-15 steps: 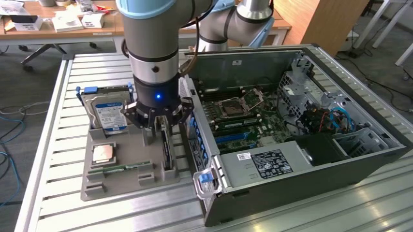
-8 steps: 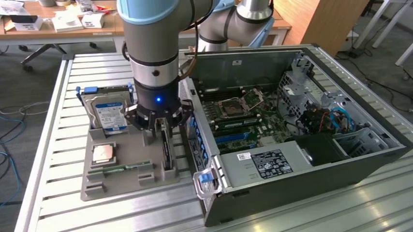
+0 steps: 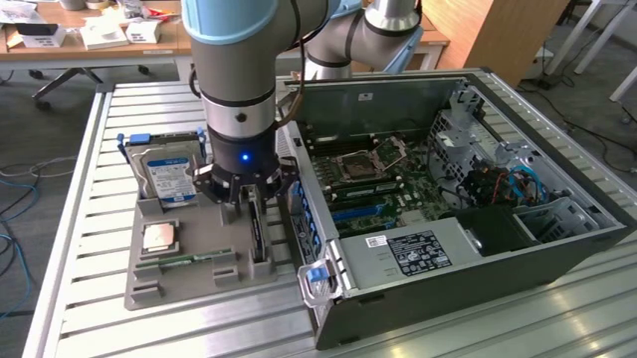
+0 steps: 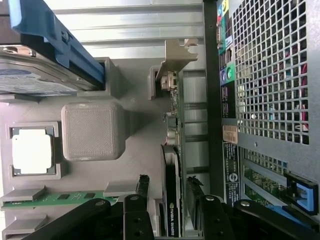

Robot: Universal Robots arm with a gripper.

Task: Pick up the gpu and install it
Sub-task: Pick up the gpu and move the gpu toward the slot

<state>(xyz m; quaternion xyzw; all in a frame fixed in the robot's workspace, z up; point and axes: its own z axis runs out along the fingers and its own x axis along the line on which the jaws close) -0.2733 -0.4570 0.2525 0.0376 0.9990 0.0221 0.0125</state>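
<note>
Grey tray [image 3: 189,291]: blue-labelled hard drive [image 3: 171,175]; CPU chip [image 3: 159,237]; green RAM stick [image 3: 184,261]

Gpu [image 3: 258,235] black. Hard drive [image 3: 171,177] silver, blue label. RAM stick [image 3: 185,261] green. Holder tray [image 3: 184,289] grey. Case panel [image 4: 270,70] grey, grid-perforated. Surface [image 3: 80,246] silver, slatted.

"nvidia quadro" reads along the gpu [image 4: 171,216] edge.

I am pointing my arm [image 3: 239,60] straight down; my gripper [image 3: 246,201] is hanging beneath it, fingers [image 4: 142,195] spread apart.
</note>
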